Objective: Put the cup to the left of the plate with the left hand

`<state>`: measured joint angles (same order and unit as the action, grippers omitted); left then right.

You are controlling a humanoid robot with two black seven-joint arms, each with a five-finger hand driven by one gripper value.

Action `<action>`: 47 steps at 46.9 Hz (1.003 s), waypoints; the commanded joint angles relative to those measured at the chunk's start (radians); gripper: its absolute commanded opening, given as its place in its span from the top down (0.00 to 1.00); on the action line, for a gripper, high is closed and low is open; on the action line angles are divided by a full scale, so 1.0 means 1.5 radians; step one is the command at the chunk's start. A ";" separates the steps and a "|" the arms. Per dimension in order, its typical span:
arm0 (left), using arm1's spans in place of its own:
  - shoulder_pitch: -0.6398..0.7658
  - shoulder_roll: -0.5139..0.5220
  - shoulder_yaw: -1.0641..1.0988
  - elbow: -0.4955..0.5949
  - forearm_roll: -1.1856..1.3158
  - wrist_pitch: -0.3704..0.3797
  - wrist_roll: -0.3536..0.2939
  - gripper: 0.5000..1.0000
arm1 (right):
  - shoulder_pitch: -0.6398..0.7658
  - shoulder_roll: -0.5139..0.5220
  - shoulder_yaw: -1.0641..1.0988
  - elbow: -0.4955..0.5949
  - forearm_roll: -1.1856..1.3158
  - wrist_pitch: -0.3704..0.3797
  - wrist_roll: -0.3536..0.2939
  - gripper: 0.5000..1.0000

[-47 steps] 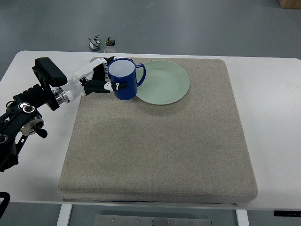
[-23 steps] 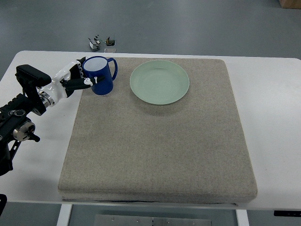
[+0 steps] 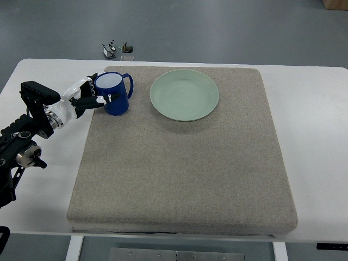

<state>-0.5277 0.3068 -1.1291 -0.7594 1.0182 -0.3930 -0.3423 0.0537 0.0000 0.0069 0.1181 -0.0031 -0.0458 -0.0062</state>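
A white table point(image 3: 315, 119) filled most of the room below me, and a big grey mat point(image 3: 179, 168) lay across its middle. Near the mat's far edge sat a pale green plate point(image 3: 185, 94), bare. To its left, well clear of it, stood a blue cup point(image 3: 113, 93) — upright, white inside, handle turned toward the plate — at the mat's far left corner. The left hand point(image 3: 87, 98) reached in from the left edge, its white and black fingers point(image 3: 102, 98) wrapped around the cup's side. Beyond the table, a few small bits point(image 3: 117, 49) lay on the grey floor — too small to make out.
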 commanded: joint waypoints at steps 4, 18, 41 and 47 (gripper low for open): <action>0.000 0.000 0.000 0.000 -0.001 0.000 0.000 0.30 | 0.000 0.000 0.001 0.000 0.000 0.000 0.000 0.13; -0.001 0.000 0.000 -0.004 -0.028 -0.006 0.001 0.01 | 0.000 0.000 0.001 0.000 0.000 0.000 0.000 0.13; -0.007 0.048 0.000 -0.016 -0.173 -0.007 0.001 0.01 | 0.000 0.000 0.001 0.000 0.000 0.000 0.000 0.13; -0.026 0.073 0.000 -0.014 -0.231 -0.009 0.002 0.01 | 0.000 0.000 0.001 0.000 0.000 0.000 0.000 0.13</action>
<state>-0.5455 0.3920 -1.1289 -0.7841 0.7083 -0.4034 -0.3405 0.0537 0.0000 0.0068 0.1181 -0.0030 -0.0460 -0.0062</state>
